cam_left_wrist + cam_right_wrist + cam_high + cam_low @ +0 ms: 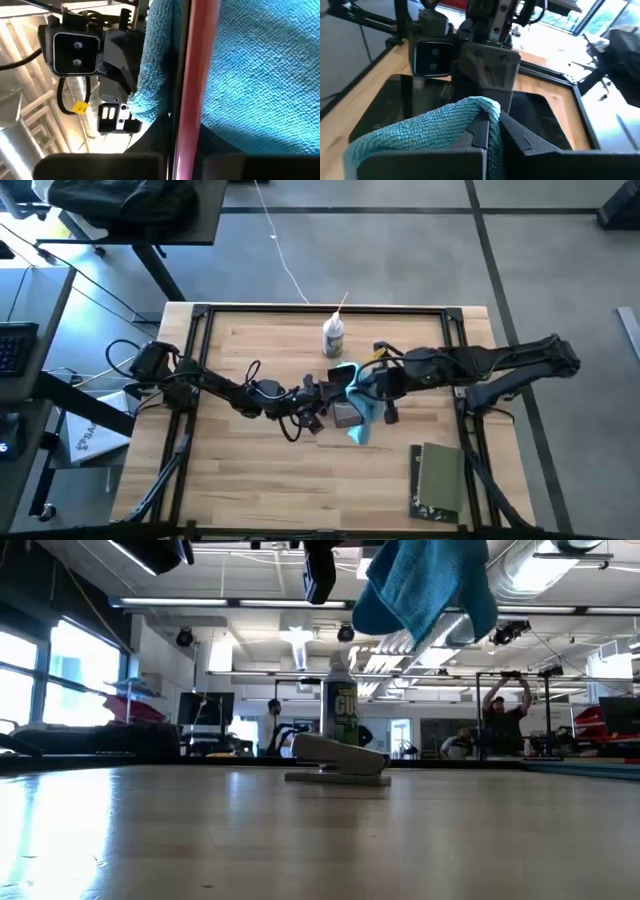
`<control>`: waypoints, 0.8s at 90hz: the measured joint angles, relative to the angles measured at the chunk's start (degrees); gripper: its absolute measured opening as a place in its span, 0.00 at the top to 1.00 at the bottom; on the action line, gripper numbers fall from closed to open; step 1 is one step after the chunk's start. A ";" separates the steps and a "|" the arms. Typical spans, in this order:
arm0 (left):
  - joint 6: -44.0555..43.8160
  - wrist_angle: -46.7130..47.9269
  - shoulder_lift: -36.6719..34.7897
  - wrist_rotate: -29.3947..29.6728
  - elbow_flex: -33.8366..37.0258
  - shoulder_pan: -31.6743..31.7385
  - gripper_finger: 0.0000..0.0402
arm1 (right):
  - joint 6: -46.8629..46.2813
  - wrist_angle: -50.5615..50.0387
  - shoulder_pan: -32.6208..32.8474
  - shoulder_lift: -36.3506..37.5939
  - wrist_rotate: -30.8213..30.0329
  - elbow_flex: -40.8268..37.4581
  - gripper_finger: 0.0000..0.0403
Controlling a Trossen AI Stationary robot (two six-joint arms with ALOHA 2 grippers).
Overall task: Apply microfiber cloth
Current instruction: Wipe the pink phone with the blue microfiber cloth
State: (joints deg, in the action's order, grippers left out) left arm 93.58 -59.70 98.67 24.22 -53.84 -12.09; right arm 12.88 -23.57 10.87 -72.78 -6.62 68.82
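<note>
The turquoise microfiber cloth (362, 418) hangs above the table's middle, with my right gripper (364, 386) shut on it. In the low view the cloth (428, 585) hangs clear above a small pale grey oblong thing (335, 762) that lies on the table. My left gripper (332, 394) faces the right one and is shut on a thin, flat dark panel (542, 117) with a red edge (200, 75). The cloth (260, 75) fills the space just behind that edge. Whether cloth and panel touch, I cannot tell. My left gripper pinches the thin panel between its two fingers, the red edge (192, 145) running straight out between them. It comes level from the table's left. The panel is lifted clear of the table. My right gripper pinches a bunched fold of the cloth (487, 107) between its two fingers (479, 131), coming level from the table's right. Several layers are gathered there. The rest hangs slack below the fingers, clear of the table.
A white glue bottle (333, 336) stands upright behind the grippers, toward the far edge. A dark olive-green book (440, 480) lies flat at the near right. A black frame (200, 315) borders the wooden table. People move in the room beyond.
</note>
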 joint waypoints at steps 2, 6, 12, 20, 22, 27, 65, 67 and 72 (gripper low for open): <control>-0.50 0.20 0.00 -0.19 0.00 0.28 0.98 | 0.00 0.17 0.34 -0.42 -0.01 0.00 1.00; -1.50 0.90 0.00 -0.61 0.00 0.97 0.98 | -0.12 0.82 0.91 -1.31 -0.05 0.00 1.00; -3.02 1.93 0.00 -0.74 0.00 1.99 0.98 | -0.64 1.70 1.86 -2.75 -0.06 0.00 1.00; -4.16 3.90 0.00 -0.62 0.00 3.27 0.98 | -2.41 3.09 3.04 -4.61 -0.08 0.02 1.00; -4.34 4.45 0.00 -0.54 0.00 3.65 0.98 | -2.97 3.38 3.31 -5.14 -0.07 0.02 1.00; -4.42 5.73 0.00 0.41 0.00 4.59 0.98 | -4.66 4.67 3.99 -6.22 -0.28 0.02 1.00; -17.96 8.55 0.00 8.98 3.32 5.36 0.98 | -18.70 -0.73 15.48 -6.38 -19.70 -0.25 1.00; -18.98 8.59 -0.04 9.07 3.85 5.02 0.98 | -20.28 -2.13 16.27 -6.07 -21.91 -0.17 1.00; -21.44 8.84 -0.15 9.45 5.46 4.01 0.98 | -25.05 -6.94 18.10 -5.58 -27.70 -0.07 1.00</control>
State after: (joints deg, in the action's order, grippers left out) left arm 72.14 -50.86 98.53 33.66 -48.39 -8.08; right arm -12.17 -30.51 28.97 -78.36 -34.33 68.75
